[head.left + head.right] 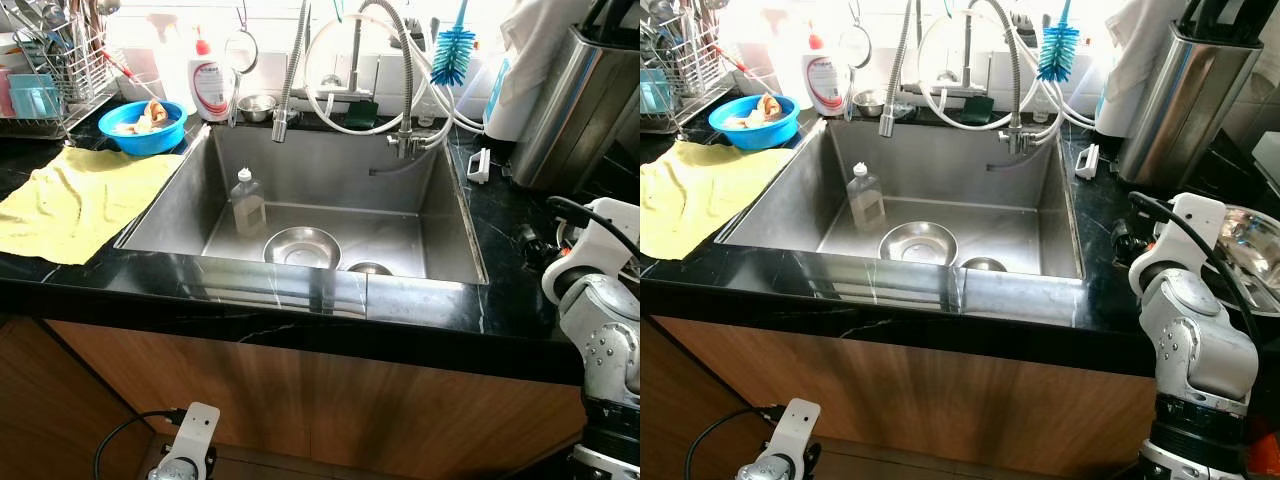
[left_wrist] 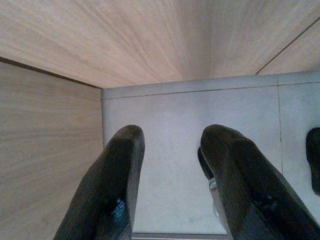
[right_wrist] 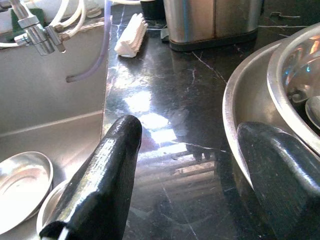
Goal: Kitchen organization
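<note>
Right gripper (image 3: 187, 165): fingers spread apart, empty, hovering low over the black marble counter (image 3: 165, 90); nested steel mixing bowls (image 3: 260, 95) just beside its outer finger, steel sink (image 3: 50, 105) past the inner finger. In the sink: round steel dish (image 1: 302, 247), clear bottle (image 1: 248, 203).

Left gripper (image 2: 172, 175): hanging by the wood cabinet (image 2: 50, 165), aimed at the tiled floor (image 2: 190, 130), fingers parted, empty.

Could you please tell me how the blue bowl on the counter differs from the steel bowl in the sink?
The blue bowl sits on the black counter beside the yellow cloth and holds food scraps; the steel bowl lies empty on the sink floor. The blue bowl looks deeper, the steel bowl shallower and shiny. Both are round and upright.
</note>
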